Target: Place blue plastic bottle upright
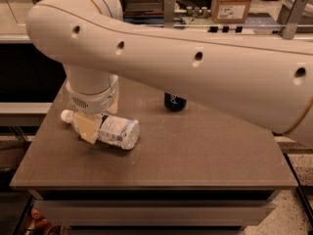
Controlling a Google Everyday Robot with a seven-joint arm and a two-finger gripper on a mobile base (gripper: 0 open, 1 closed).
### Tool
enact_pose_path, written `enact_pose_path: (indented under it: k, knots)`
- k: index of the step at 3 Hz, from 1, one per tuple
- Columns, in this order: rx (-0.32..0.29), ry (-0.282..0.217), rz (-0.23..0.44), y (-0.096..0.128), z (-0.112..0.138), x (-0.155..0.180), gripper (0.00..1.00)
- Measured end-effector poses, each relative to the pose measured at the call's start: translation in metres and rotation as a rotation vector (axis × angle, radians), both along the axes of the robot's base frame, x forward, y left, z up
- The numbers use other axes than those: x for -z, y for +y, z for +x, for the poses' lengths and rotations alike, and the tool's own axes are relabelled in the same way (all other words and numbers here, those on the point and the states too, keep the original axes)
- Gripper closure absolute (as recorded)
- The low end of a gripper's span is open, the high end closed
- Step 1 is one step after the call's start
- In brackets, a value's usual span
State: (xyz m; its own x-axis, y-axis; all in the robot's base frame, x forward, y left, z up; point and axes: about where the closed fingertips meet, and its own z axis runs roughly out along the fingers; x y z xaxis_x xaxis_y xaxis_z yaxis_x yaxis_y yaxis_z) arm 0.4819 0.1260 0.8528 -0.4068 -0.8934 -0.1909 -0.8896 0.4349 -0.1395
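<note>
The blue plastic bottle (117, 131) is clear with a white label. It lies on its side at the left of the brown table (195, 151), with its white cap (66, 115) pointing left. My gripper (97, 122) hangs from the white wrist directly over the bottle's neck end and reaches down around it. Its cream front part covers the bottle's shoulder. The big white arm (195, 58) crosses the whole upper view.
A dark blue Pepsi can (174, 102) stands upright at the table's middle back, its top hidden by the arm. Shelves, a cardboard box (234, 4) and metal frames stand behind the table. The table's left edge is close to the cap.
</note>
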Motion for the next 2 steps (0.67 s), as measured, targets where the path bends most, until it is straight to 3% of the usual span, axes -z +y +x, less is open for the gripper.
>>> enact_pose_path:
  k: [2]
  knots:
    - [-0.023,0.003,-0.082,0.0082,-0.0043,-0.0149,0.84]
